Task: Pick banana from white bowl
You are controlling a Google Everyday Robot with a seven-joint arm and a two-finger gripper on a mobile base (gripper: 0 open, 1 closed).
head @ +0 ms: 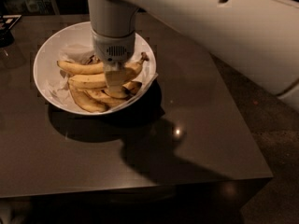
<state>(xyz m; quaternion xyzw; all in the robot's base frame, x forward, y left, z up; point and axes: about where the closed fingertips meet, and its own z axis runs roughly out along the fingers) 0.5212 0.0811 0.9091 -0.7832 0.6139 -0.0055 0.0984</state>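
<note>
The white bowl (41, 62) stands at the back left of the dark table and holds several yellow bananas on crumpled white paper. The banana (88, 81), long and thick, lies across the bowl's middle, its stem stub pointing to the right rim. A slimmer banana (78, 68) lies just behind it and shorter ones (86, 101) lie in front. My gripper (116, 80) reaches straight down into the bowl, its tip at the banana's middle. The wrist hides the part of the banana under it.
The dark brown table (196, 125) runs to the front and right edges. My white arm (219, 27) crosses the upper right above the table. A dark object (7, 29) sits at the far left edge.
</note>
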